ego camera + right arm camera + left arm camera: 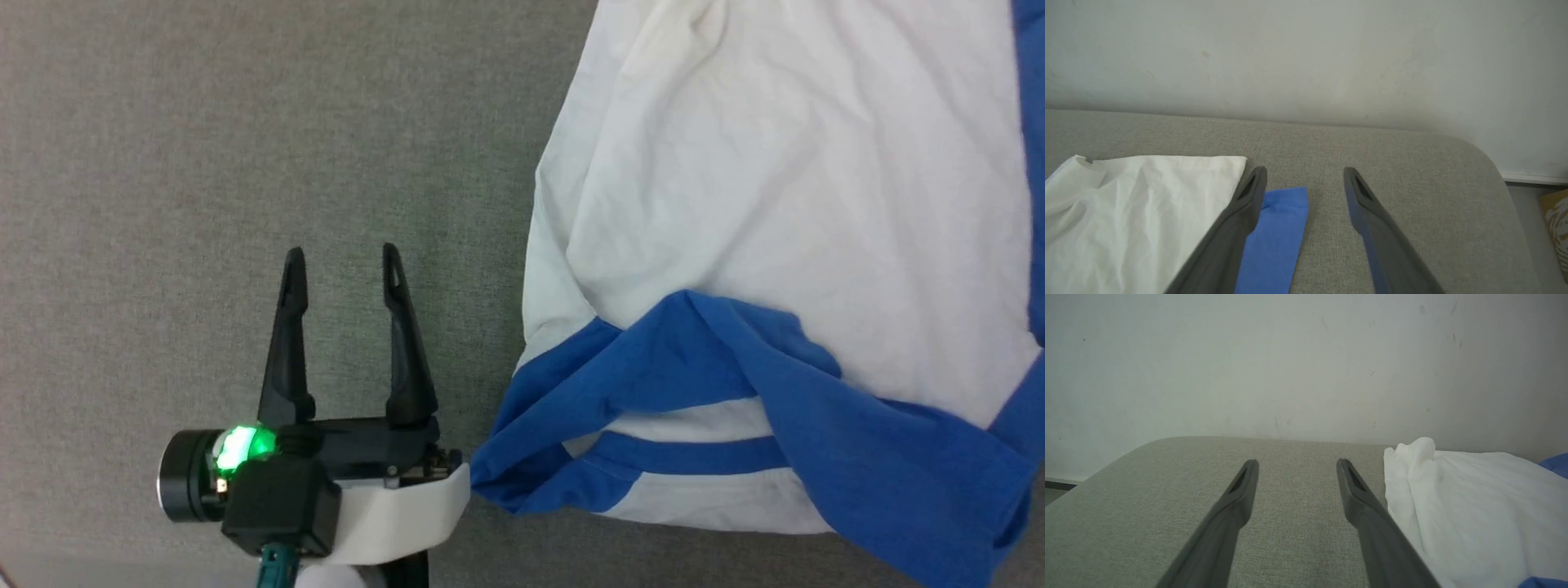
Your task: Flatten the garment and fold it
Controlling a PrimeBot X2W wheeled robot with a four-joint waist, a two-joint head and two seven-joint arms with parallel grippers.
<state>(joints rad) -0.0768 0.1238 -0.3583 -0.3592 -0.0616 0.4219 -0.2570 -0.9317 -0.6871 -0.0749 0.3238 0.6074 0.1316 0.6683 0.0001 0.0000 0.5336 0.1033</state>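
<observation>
The garment (pixel 784 269), white-bodied with bright blue sleeves, lies spread on the grey fabric surface (pixel 204 147) at the right of the head view. One blue sleeve (pixel 735 384) is folded across its near end over the blue collar band (pixel 694 453). My left gripper (pixel 343 261) is open, empty, to the left of the garment and apart from it. In the left wrist view the left gripper (pixel 1296 463) has the white body (pixel 1470 506) to its right. My right gripper (pixel 1304 171) is open and empty, above the straight blue sleeve (pixel 1280 228) lying beside the white body (pixel 1135 204).
A pale wall (pixel 1290 363) rises behind the grey surface's far edge. The surface has rounded corners (pixel 1486 155). A brownish patterned object (pixel 1555 220) sits on the floor off the right corner. Bare grey surface stretches left of the garment.
</observation>
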